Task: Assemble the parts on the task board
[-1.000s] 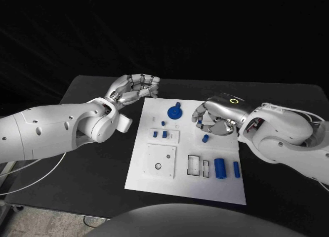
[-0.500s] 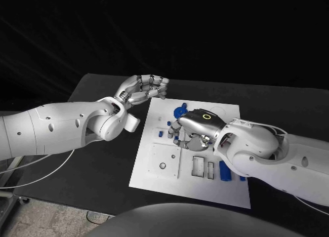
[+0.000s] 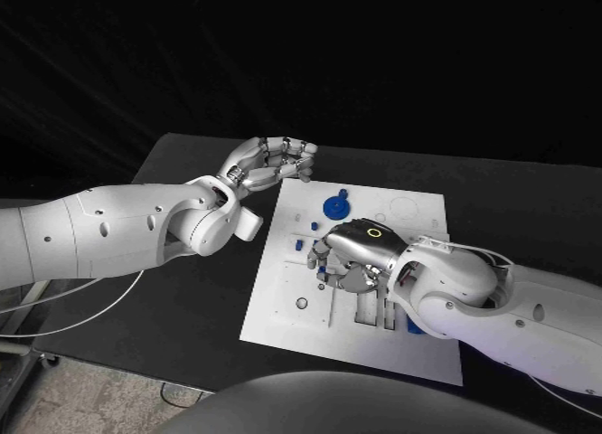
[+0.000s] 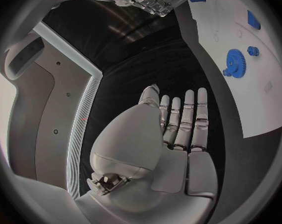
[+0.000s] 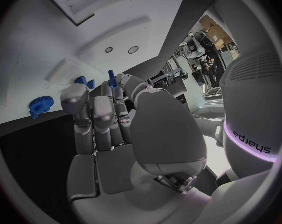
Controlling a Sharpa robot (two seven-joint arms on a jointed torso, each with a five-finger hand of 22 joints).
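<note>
Dim surroundings, bright board, fisheye-warped edges

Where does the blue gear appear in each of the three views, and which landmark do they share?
Head view: blue gear near the far end of the task board, beyond the right hand.
Left wrist view: blue gear on the board, beyond the left hand.
Right wrist view: blue gear at the board's edge.
Shared landmark: the white board.

A black table (image 3: pixel 183 298) stands against darkness, over pale floor (image 3: pixel 93 407).
</note>
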